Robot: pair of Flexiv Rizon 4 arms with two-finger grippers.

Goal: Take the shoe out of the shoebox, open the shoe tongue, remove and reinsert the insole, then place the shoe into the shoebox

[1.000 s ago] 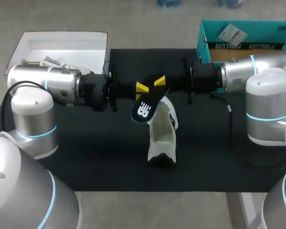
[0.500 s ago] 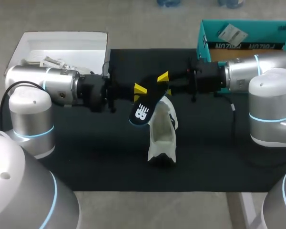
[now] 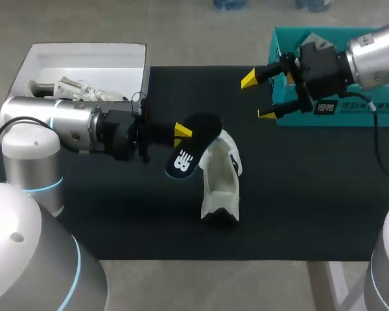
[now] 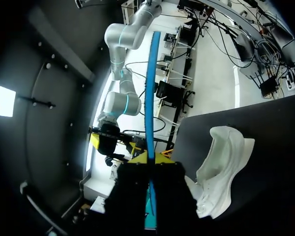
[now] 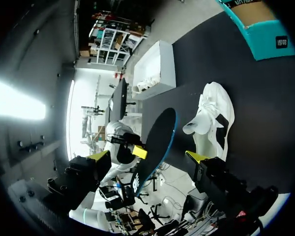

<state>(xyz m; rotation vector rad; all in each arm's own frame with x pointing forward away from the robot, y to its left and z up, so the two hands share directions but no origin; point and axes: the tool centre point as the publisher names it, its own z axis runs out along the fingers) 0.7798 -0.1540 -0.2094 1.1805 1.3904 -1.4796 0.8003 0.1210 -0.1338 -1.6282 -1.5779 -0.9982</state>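
The insole [image 3: 189, 144], dark on its face with a white logo and a bright blue edge, hangs in the air above the table [image 3: 117, 214]. It is pinched at the middle of one long side between the yellow-tipped fingers of my left end effector [image 4: 151, 158], which are closed on it from both sides. It is held roughly flat, running across the tips of those fingers. I judge it is held this way so one end can be steered back into the shoe.

The white shoe [image 3: 222, 175] lies on the table just beside and below the left end effector. Its toe is nearest the insole and points toward the table's far edge. The tongue looks lifted and the mouth open, pale inside. Whether the insole's tip touches the shoe I cannot tell.

My right end effector [image 3: 259, 97] is well apart from the insole, its fingers spread wide and holding nothing, with the teal shoebox [image 3: 277, 52] just behind it. I read this as the removal done and the reinsertion yet to begin, with the right arm moving clear of the work. A white box [image 3: 91, 48] sits behind the left arm, with pale items inside.
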